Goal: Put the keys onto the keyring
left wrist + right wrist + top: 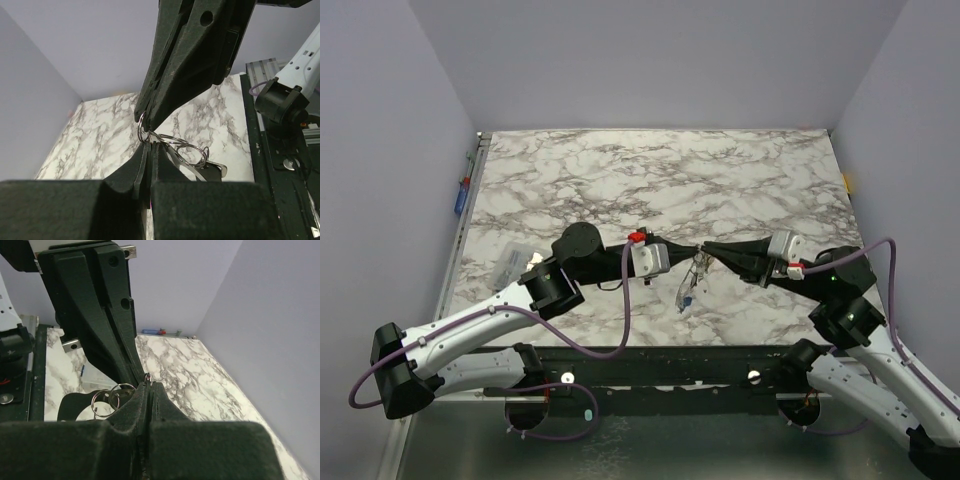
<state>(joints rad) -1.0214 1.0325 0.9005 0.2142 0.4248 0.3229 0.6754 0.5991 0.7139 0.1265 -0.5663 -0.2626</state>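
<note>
Wire keyring [141,131] is pinched by left gripper [691,250] and right gripper [708,247], keys [687,291] dangling; threading likely needs its coil pried apart.

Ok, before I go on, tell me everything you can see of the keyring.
The keyring is a thin silvery wire loop, metal by its look. It is held above the marble table, pinched between the shut tips of the left gripper and the right gripper, so only a short arc shows. More thin rings link to it and trail aside, with the keys hanging below. Whether its coil is pried open cannot be told.
</note>
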